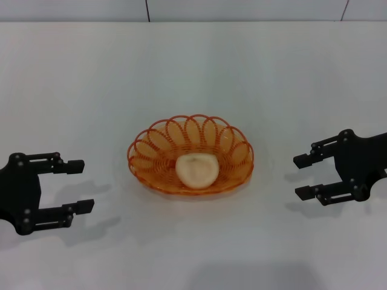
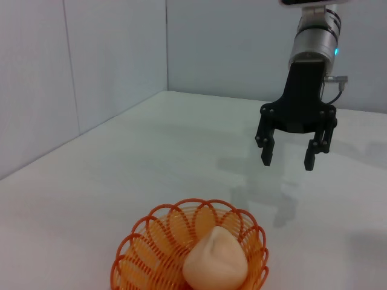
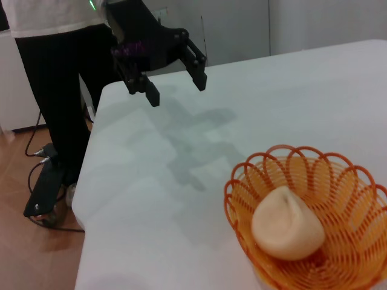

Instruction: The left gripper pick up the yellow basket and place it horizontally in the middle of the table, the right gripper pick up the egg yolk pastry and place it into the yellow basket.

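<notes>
The orange basket lies lengthwise across the middle of the white table. The egg yolk pastry rests inside it, toward its near side. My left gripper is open and empty, to the left of the basket and apart from it. My right gripper is open and empty, to the right of the basket. The left wrist view shows the basket, the pastry and the right gripper beyond them. The right wrist view shows the basket, the pastry and the left gripper.
A person in black trousers stands beside the table's edge in the right wrist view, with cables on the wooden floor. Grey walls close off the table's far side.
</notes>
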Motion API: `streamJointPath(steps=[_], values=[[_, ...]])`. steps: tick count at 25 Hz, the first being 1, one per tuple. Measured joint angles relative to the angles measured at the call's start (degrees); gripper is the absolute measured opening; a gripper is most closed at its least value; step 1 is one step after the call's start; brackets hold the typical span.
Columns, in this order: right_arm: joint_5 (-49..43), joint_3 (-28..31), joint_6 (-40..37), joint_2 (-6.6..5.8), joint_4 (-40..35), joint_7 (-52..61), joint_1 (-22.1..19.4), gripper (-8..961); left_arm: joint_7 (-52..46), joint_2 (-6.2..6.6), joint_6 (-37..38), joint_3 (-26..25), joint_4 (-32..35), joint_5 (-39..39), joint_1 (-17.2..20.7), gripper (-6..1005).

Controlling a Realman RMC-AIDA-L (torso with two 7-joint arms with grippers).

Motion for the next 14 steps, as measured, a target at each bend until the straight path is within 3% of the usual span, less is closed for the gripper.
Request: streamJointPath(steps=[14], values=[[-0.18, 2.67, -0.80, -0.32, -0.04, -0.24, -0.56, 564, -0.15, 0.08, 0.52, 0.07, -0.08, 0.33, -0.68, 664]])
